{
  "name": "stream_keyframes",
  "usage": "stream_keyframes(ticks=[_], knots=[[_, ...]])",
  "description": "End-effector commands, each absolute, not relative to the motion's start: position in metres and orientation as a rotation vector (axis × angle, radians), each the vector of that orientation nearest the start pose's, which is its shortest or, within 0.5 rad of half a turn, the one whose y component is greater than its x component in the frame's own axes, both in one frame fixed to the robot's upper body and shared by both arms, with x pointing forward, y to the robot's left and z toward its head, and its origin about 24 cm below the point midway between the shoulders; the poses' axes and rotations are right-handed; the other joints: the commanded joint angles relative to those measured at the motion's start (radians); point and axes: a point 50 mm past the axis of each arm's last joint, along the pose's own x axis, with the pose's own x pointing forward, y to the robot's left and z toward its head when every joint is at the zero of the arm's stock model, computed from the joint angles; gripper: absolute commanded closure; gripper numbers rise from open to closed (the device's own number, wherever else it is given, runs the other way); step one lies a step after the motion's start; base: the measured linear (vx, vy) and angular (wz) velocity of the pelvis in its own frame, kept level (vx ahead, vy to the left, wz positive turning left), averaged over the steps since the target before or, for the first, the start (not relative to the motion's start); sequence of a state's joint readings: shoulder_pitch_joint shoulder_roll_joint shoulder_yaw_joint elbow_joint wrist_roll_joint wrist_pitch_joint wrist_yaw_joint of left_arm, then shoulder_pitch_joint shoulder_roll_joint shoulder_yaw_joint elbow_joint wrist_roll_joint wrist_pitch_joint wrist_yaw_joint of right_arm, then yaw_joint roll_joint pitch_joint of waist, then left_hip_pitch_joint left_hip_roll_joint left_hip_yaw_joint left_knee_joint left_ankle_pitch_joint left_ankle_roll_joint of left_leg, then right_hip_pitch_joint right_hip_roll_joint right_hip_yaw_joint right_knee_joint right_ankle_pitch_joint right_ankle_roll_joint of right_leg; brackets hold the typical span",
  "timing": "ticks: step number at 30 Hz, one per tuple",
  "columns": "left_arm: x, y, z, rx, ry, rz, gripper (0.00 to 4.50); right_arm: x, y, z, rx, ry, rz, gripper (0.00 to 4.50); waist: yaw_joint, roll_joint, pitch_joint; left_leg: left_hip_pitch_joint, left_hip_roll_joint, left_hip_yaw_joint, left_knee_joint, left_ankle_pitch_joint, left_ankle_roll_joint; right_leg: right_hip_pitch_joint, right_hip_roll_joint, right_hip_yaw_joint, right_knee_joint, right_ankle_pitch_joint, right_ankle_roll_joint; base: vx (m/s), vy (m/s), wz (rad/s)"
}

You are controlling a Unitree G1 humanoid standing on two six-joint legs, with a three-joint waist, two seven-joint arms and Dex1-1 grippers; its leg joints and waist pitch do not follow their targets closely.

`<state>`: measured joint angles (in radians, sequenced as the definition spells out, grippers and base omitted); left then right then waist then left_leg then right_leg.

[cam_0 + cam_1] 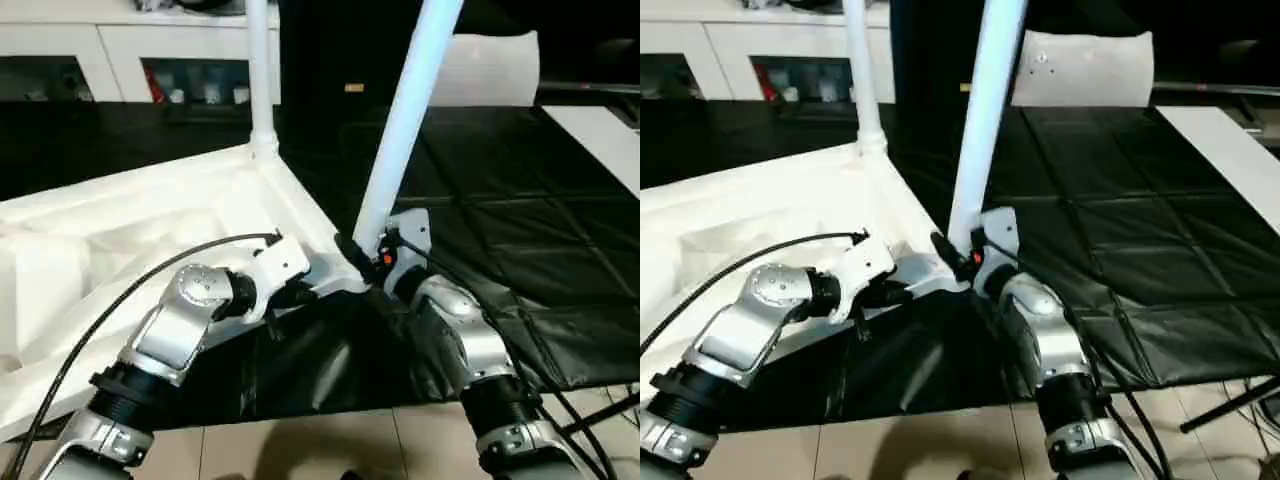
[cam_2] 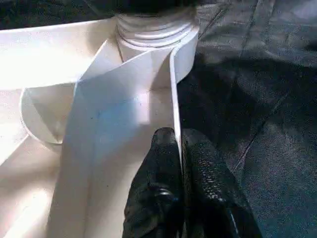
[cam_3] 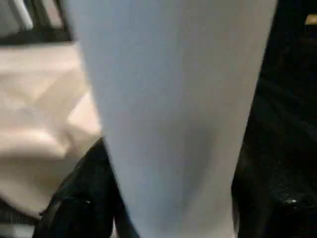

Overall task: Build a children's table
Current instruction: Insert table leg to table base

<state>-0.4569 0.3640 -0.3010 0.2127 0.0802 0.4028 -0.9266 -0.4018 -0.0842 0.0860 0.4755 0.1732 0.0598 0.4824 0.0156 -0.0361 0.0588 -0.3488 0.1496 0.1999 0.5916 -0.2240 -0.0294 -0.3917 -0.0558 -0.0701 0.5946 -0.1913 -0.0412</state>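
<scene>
The white table top lies upside down on a black mat, ribbed underside up. One white leg stands upright in its far corner socket. A second leg rises, leaning slightly, from the near corner, and its threaded base sits in that socket. My right gripper is shut on this leg just above the socket, a black finger on each side. My left gripper is shut on the top's thin raised rim beside the same corner.
The black mat covers the work surface to the right. White cabinets line the back, with a white panel at the back right and a white slab on the right. Tiled floor shows nearest me. A black cable loops over my left arm.
</scene>
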Motion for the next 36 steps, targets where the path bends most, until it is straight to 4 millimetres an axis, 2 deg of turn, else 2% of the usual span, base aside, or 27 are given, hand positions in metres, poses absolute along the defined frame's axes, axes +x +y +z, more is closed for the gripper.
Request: stream_keyframes(ticks=[1,2,7,8,9,10,11,12,13,14,17,18,19,20,22,23,24,26,27,28,29,32,33,34,36], knots=[[0.304,0.127,0.056,0.486,0.468,-1.069,4.50,0.305,-0.105,0.022,0.058,0.230,0.653,1.00,0.005,0.012,-0.053,0.003,0.096,-0.047,-0.077,-0.137,0.031,0.045,-0.114,0.074,-0.071,-0.204,-0.213,0.000,0.000,0.00],[0.306,0.129,0.056,0.476,0.469,-1.080,4.50,0.300,-0.108,0.021,0.070,0.240,0.670,0.89,0.007,0.017,-0.054,0.004,0.092,-0.044,-0.074,-0.135,0.034,0.044,-0.112,0.075,-0.074,-0.198,-0.210,0.000,0.000,0.00],[0.309,0.133,0.057,0.524,0.440,-1.190,4.50,0.283,-0.128,0.019,0.096,0.253,0.669,0.47,0.019,0.024,-0.055,0.006,0.093,-0.045,-0.076,-0.138,0.038,0.047,-0.110,0.073,-0.075,-0.172,-0.199,0.000,0.000,0.00],[0.309,0.134,0.057,0.536,0.441,-1.208,4.50,0.279,-0.132,0.019,0.099,0.262,0.679,0.40,0.022,0.035,-0.055,0.006,0.093,-0.047,-0.076,-0.137,0.041,0.049,-0.110,0.073,-0.072,-0.162,-0.206,0.000,0.000,0.00],[0.310,0.134,0.057,0.549,0.436,-1.229,4.50,0.277,-0.135,0.020,0.096,0.261,0.681,0.32,0.021,0.031,-0.058,0.005,0.094,-0.046,-0.072,-0.126,0.040,0.050,-0.113,0.073,-0.066,-0.138,-0.216,0.000,0.000,0.00],[0.311,0.135,0.057,0.558,0.439,-1.254,4.50,0.274,-0.140,0.022,0.087,0.251,0.688,0.22,0.024,0.034,-0.057,0.004,0.091,-0.046,-0.073,-0.121,0.047,0.051,-0.111,0.073,-0.071,-0.136,-0.214,0.000,0.000,0.00],[0.311,0.136,0.056,0.560,0.443,-1.266,4.50,0.273,-0.143,0.023,0.080,0.244,0.692,0.12,0.025,0.030,-0.057,0.004,0.091,-0.044,-0.070,-0.118,0.050,0.051,-0.111,0.073,-0.068,-0.127,-0.216,0.000,0.000,0.00],[0.311,0.136,0.056,0.572,0.442,-1.301,4.50,0.271,-0.148,0.026,0.070,0.231,0.701,0.12,0.028,0.039,-0.058,0.004,0.091,-0.046,-0.070,-0.114,0.051,0.053,-0.113,0.072,-0.066,-0.125,-0.217,0.000,0.000,0.00],[0.310,0.137,0.055,0.582,0.450,-1.351,4.50,0.267,-0.156,0.032,0.065,0.214,0.720,0.04,0.027,0.035,-0.058,0.004,0.091,-0.044,-0.069,-0.108,0.056,0.052,-0.111,0.071,-0.066,-0.114,-0.215,0.000,0.000,0.00],[0.309,0.138,0.054,0.596,0.455,-1.386,4.50,0.266,-0.161,0.036,0.035,0.202,0.736,0.04,0.030,0.038,-0.060,0.004,0.093,-0.046,-0.068,-0.098,0.060,0.054,-0.113,0.071,-0.063,-0.097,-0.219,0.000,0.000,0.00],[0.308,0.139,0.053,0.607,0.460,-1.429,4.50,0.265,-0.166,0.041,-0.009,0.191,0.758,0.04,0.034,0.034,-0.060,0.006,0.092,-0.043,-0.066,-0.089,0.066,0.052,-0.113,0.070,-0.062,-0.091,-0.228,0.000,0.000,0.00],[0.308,0.139,0.053,0.602,0.472,-1.445,4.50,0.263,-0.167,0.044,-0.017,0.194,0.802,0.04,0.035,0.034,-0.060,0.006,0.093,-0.043,-0.066,-0.091,0.065,0.053,-0.114,0.070,-0.061,-0.095,-0.229,0.000,0.000,0.00],[0.306,0.139,0.053,0.609,0.483,-1.525,4.50,0.260,-0.170,0.056,-0.047,0.189,0.908,0.04,0.039,0.030,-0.060,0.005,0.090,-0.041,-0.064,-0.093,0.075,0.056,-0.114,0.070,-0.064,-0.106,-0.229,0.000,0.000,0.00],[0.305,0.139,0.053,0.609,0.486,-1.535,4.50,0.260,-0.170,0.057,-0.048,0.188,0.924,0.04,0.046,0.033,-0.061,0.007,0.094,-0.042,-0.064,-0.083,0.081,0.056,-0.115,0.070,-0.061,-0.100,-0.228,0.000,0.000,0.00],[0.305,0.139,0.053,0.611,0.491,-1.563,4.50,0.260,-0.171,0.062,-0.051,0.191,0.970,0.04,0.046,0.033,-0.060,0.009,0.097,-0.042,-0.065,-0.087,0.082,0.052,-0.115,0.069,-0.059,-0.096,-0.235,0.000,0.000,0.00],[0.305,0.139,0.053,0.624,0.497,-1.595,4.50,0.260,-0.170,0.065,-0.069,0.207,1.036,0.04,0.047,0.025,-0.061,0.008,0.093,-0.041,-0.063,-0.091,0.086,0.055,-0.114,0.067,-0.059,-0.109,-0.238,0.000,0.000,0.00],[0.305,0.139,0.054,0.633,0.499,-1.610,4.50,0.260,-0.170,0.066,-0.082,0.218,1.069,0.04,0.052,0.029,-0.060,0.010,0.095,-0.040,-0.062,-0.091,0.085,0.052,-0.115,0.067,-0.061,-0.124,-0.234,0.000,0.000,0.00],[0.306,0.139,0.054,0.647,0.501,-1.630,4.50,0.261,-0.170,0.067,-0.102,0.231,1.099,0.04,0.055,0.027,-0.060,0.008,0.098,-0.041,-0.063,-0.094,0.078,0.053,-0.117,0.066,-0.062,-0.142,-0.228,0.000,0.000,0.00],[0.305,0.140,0.054,0.674,0.512,-1.663,4.50,0.262,-0.168,0.066,-0.152,0.263,1.161,0.04,0.055,0.021,-0.060,0.008,0.098,-0.040,-0.062,-0.095,0.077,0.053,-0.116,0.065,-0.061,-0.147,-0.226,0.000,0.000,0.00],[0.305,0.140,0.054,0.689,0.516,-1.678,4.50,0.262,-0.167,0.065,-0.165,0.275,1.183,0.04,0.058,0.020,-0.061,0.009,0.097,-0.040,-0.062,-0.092,0.075,0.052,-0.116,0.065,-0.061,-0.157,-0.222,0.000,0.000,0.00],[0.305,0.140,0.055,0.698,0.519,-1.691,4.50,0.263,-0.166,0.065,-0.173,0.282,1.199,0.04,0.063,0.023,-0.061,0.009,0.099,-0.040,-0.061,-0.085,0.073,0.052,-0.119,0.066,-0.059,-0.153,-0.221,0.000,0.000,0.00],[0.305,0.139,0.056,0.715,0.521,-1.724,4.50,0.268,-0.164,0.064,-0.189,0.291,1.235,0.04,0.073,0.014,-0.064,0.010,0.097,-0.037,-0.058,-0.064,0.076,0.050,-0.118,0.064,-0.055,-0.135,-0.223,0.000,0.000,0.00],[0.306,0.138,0.057,0.724,0.524,-1.738,4.50,0.270,-0.162,0.064,-0.197,0.294,1.254,0.04,0.075,0.017,-0.065,0.009,0.098,-0.038,-0.058,-0.055,0.074,0.051,-0.119,0.064,-0.051,-0.126,-0.226,0.000,0.000,0.00],[0.306,0.137,0.057,0.737,0.523,-1.751,4.50,0.271,-0.161,0.064,-0.204,0.298,1.273,0.20,0.076,0.015,-0.064,0.007,0.096,-0.037,-0.056,-0.058,0.076,0.050,-0.118,0.063,-0.052,-0.136,-0.224,0.000,0.000,0.00],[0.307,0.135,0.058,0.752,0.520,-1.770,4.50,0.273,-0.158,0.062,-0.218,0.315,1.316,0.20,0.078,0.017,-0.065,0.008,0.098,-0.038,-0.056,-0.061,0.073,0.051,-0.120,0.063,-0.052,-0.138,-0.223,0.000,0.000,0.00]])
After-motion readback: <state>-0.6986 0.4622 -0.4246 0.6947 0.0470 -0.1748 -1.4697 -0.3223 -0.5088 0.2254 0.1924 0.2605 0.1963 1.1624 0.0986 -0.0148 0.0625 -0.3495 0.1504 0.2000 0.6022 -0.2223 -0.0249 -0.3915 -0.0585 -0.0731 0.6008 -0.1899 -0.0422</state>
